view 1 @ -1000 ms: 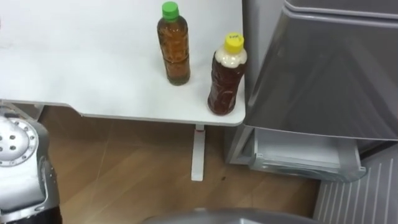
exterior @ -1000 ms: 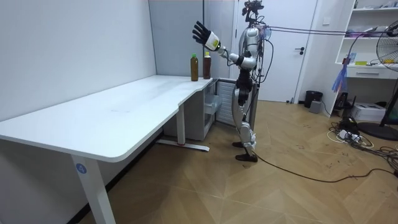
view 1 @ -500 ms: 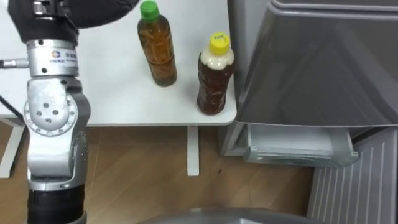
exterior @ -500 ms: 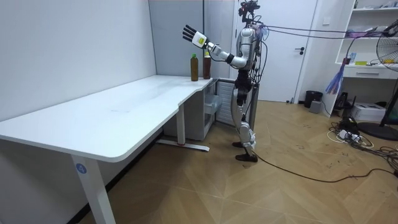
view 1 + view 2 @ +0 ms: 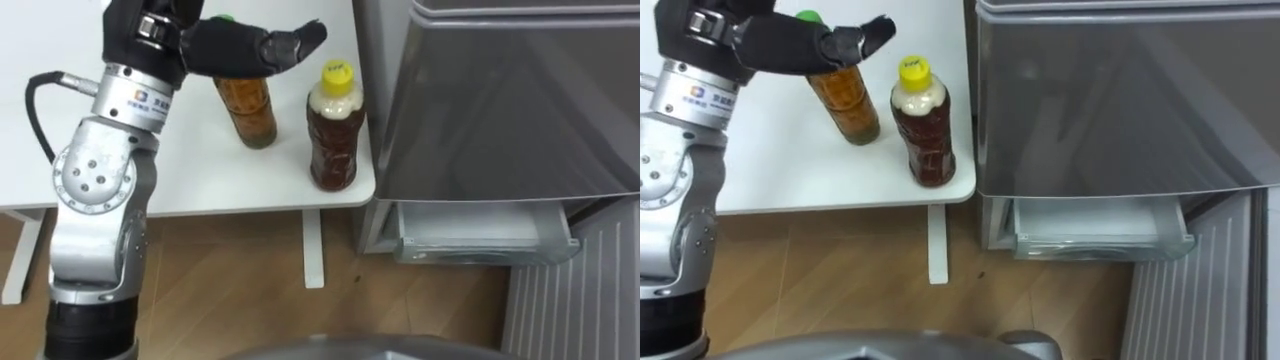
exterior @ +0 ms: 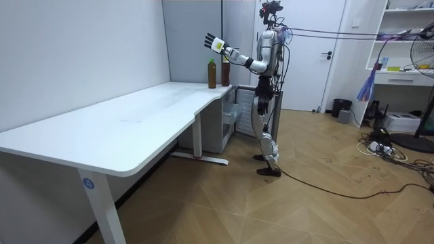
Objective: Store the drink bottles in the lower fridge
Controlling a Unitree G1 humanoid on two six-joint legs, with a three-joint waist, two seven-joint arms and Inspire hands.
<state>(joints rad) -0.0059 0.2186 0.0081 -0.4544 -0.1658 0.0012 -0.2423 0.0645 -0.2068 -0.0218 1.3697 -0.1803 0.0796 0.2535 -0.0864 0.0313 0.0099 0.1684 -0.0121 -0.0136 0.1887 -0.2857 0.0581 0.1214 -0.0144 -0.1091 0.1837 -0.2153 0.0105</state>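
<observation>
Standing at the corner of the table (image 5: 190,185) beside the fridge (image 5: 500,110), the robot holds its left hand (image 5: 240,47) raised over the green-capped bottle (image 5: 248,115), fingers stretched wide, grasping nothing. The yellow-capped bottle (image 5: 333,135) stands upright just beside it, near the table edge. The fridge's lower door (image 5: 480,238) is open.

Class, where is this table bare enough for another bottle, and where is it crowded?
Free: the table left of the bottles, and its front strip. Crowded: the corner by the fridge, where green-cap bottle and yellow-cap bottle stand, left hand over them.
</observation>
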